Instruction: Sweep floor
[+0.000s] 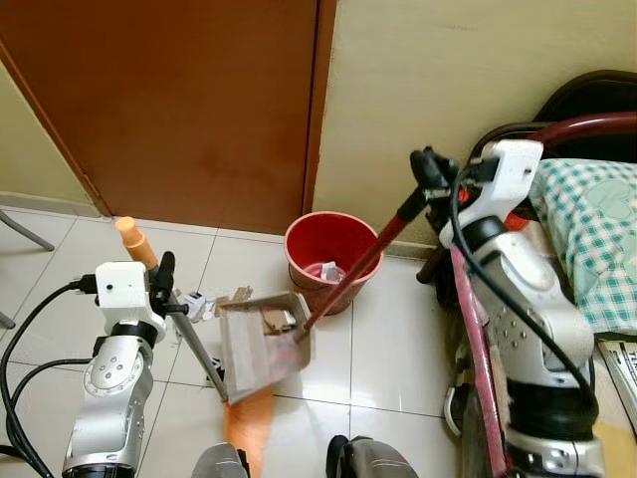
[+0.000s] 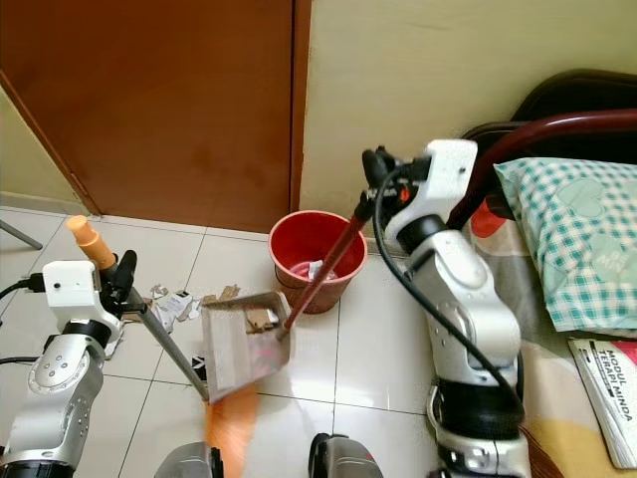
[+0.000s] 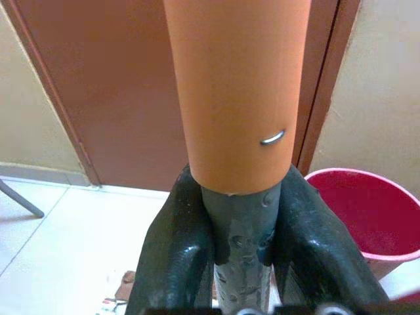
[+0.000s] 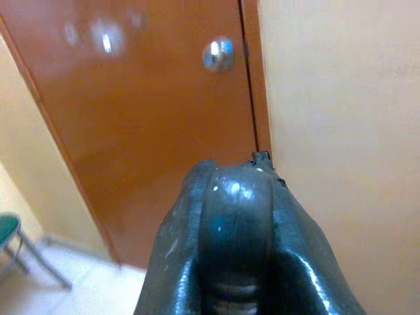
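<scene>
Left eye view shows the left gripper (image 1: 159, 274) closed around the grey shaft of a broom, just under its orange grip (image 1: 134, 239). The dustpan (image 1: 261, 344) is held tilted above the white tile floor (image 1: 388, 339), with paper scraps (image 1: 271, 321) inside, and more scraps (image 1: 199, 302) lie beside it. The right gripper (image 1: 430, 169) is clamped on the top of the dustpan's red handle, which slants down to the pan. A red bucket (image 1: 304, 239) stands just behind, near the brown door (image 1: 179, 100).
</scene>
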Controlling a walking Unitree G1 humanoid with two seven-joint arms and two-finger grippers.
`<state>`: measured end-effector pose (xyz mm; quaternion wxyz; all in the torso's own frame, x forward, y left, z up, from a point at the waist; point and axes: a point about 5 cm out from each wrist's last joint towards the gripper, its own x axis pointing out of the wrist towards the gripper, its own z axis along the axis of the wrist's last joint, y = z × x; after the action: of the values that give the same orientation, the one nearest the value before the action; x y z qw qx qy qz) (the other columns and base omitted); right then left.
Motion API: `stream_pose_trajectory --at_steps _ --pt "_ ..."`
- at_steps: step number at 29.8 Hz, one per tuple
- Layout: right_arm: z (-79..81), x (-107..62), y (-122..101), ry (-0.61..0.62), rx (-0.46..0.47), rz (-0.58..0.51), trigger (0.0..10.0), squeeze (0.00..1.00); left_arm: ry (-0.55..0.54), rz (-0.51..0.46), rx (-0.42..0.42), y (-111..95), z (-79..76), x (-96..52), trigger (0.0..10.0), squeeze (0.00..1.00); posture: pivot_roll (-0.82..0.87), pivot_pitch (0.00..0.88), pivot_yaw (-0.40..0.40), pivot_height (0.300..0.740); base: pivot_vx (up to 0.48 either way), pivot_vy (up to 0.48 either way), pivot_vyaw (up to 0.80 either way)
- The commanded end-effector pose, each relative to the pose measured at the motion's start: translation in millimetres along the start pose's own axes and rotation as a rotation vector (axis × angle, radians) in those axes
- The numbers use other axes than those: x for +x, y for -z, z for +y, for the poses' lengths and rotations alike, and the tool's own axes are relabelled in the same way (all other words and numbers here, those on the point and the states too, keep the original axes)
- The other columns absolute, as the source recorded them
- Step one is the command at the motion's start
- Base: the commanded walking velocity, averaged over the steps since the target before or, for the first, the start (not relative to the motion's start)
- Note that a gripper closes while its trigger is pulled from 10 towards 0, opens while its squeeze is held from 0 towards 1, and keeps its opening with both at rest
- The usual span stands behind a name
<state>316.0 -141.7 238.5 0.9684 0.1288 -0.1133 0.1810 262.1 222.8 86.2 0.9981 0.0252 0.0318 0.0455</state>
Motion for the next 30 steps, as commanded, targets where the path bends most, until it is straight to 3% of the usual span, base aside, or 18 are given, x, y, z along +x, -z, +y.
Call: stream_pose_trajectory --at_steps 1,2,10,12,13,15,17,19,20,22,26,30 --pt "-1.4 5.6 -16.3 0.01 0.025 -0.082 10.0 0.0 -0.021 0.076 0.089 14.6 5.4 -4.9 10.0 0.0 0.01 0.075 -0.04 0.74 0.0 0.0 0.0" --pt "-3.5 14.2 -29.6 0.027 0.008 -0.134 10.0 0.0 -0.016 0.073 0.086 14.0 3.5 -3.6 10.0 0.0 0.0 0.074 -0.04 0.74 0.0 0.0 0.0" --pt "-12.2 33.9 -66.2 0.076 -0.081 -0.266 10.0 0.0 -0.002 0.077 0.077 16.5 -0.8 -3.8 10.0 0.0 0.0 0.074 -0.046 0.74 0.0 0.0 0.0" --pt "-9.3 40.8 -84.3 0.057 -0.201 -0.339 10.0 0.0 0.006 0.079 0.07 17.4 -3.0 -4.3 10.0 0.0 0.0 0.076 -0.047 0.74 0.0 0.0 0.0" --pt "-9.3 40.8 -84.3 0.057 -0.201 -0.339 10.0 0.0 0.006 0.079 0.07 17.4 -3.0 -4.3 10.0 0.0 0.0 0.076 -0.047 0.74 0.0 0.0 0.0" --pt "-4.8 44.8 -92.9 0.04 -0.33 -0.384 10.0 0.0 0.018 0.075 0.059 17.2 -6.1 -4.1 10.0 0.0 0.0 0.077 -0.047 0.74 0.0 0.0 0.0" --pt "-1.6 46.7 -92.9 0.024 -0.375 -0.393 10.0 0.0 0.033 0.064 0.048 16.0 -8.7 -3.7 10.0 0.0 0.0 0.076 -0.048 0.74 0.0 0.0 0.0" --pt "4.6 48.1 -86.6 -0.007 -0.475 -0.394 10.0 0.0 0.04 0.054 0.05 14.3 -10.3 -3.6 10.0 0.0 0.0 0.078 -0.052 0.74 0.0 0.0 0.0" --pt "4.6 48.1 -86.6 -0.007 -0.475 -0.394 10.0 0.0 0.04 0.054 0.05 14.3 -10.3 -3.6 10.0 0.0 0.0 0.078 -0.052 0.74 0.0 0.0 0.0" --pt "16.8 44.2 -56.8 -0.094 -0.608 -0.36 10.0 0.0 0.033 0.044 0.045 13.0 -9.8 -3.1 10.0 0.0 0.0 0.078 -0.052 0.74 0.0 0.0 0.0" --pt "21.0 40.4 -35.6 -0.136 -0.647 -0.328 10.0 0.0 0.034 0.043 0.045 12.5 -9.8 -3.0 10.0 0.0 0.0 0.082 -0.053 0.74 0.0 0.0 0.0" --pt "38.3 27.6 12.1 -0.314 -0.772 -0.233 10.0 0.0 0.038 0.035 0.046 11.8 -10.7 -3.6 10.0 0.0 0.0 0.085 -0.053 0.74 0.0 0.0 0.0"
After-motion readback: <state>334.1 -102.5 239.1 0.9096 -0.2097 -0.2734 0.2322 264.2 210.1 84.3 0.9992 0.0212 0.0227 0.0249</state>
